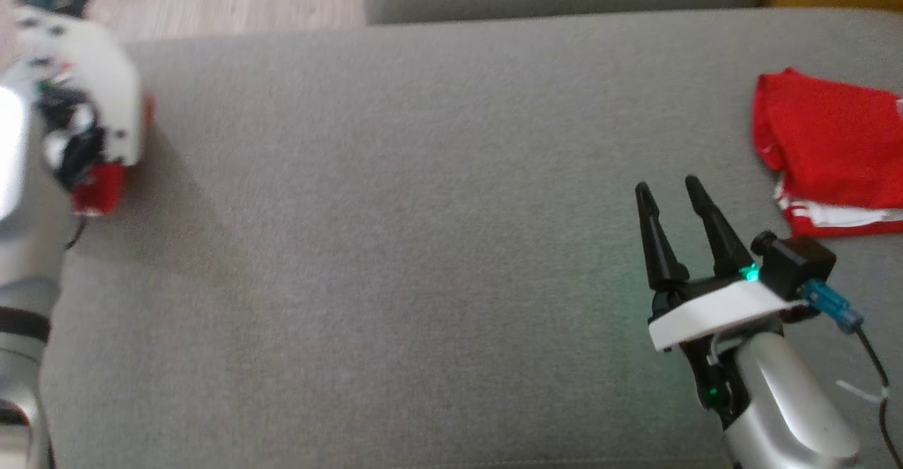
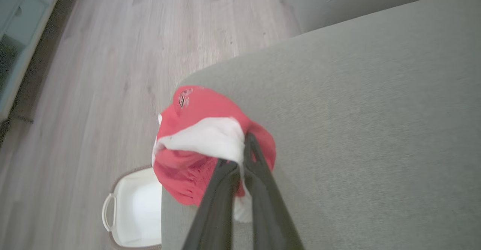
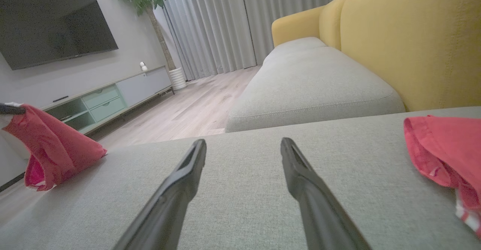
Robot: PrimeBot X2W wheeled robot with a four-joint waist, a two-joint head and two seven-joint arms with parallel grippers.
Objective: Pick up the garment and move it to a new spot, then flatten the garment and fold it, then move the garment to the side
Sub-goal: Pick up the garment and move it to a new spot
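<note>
R gripper [image 1: 667, 184]: black fingers [image 1: 659, 243], white mount [image 1: 705, 314], green LED [image 1: 749, 271]; silver forearm [image 1: 783, 398] w/ blue plug [image 1: 832, 307].

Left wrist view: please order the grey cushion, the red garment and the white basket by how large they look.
1. grey cushion
2. red garment, nearer the camera
3. white basket, partly hidden

The garment [image 2: 203, 144] pinched in the left gripper [image 2: 240, 154] was soft cloth, red with a white panel, matt and crumpled. The fingers holding it were dark plastic with a dull sheen. Under them the sofa seat [image 2: 375, 129] was grey woven fabric, slightly rough. Beyond the fingertips lay a pale, smooth wood-grain floor [image 2: 150, 35] (laminate or timber, I couldn't tell). On the right gripper [image 1: 667, 188] the fingers were matt black plastic and the forearm [image 1: 783, 398] glossy silver; to its right lay folded red cloth [image 1: 825, 144], matt.
</note>
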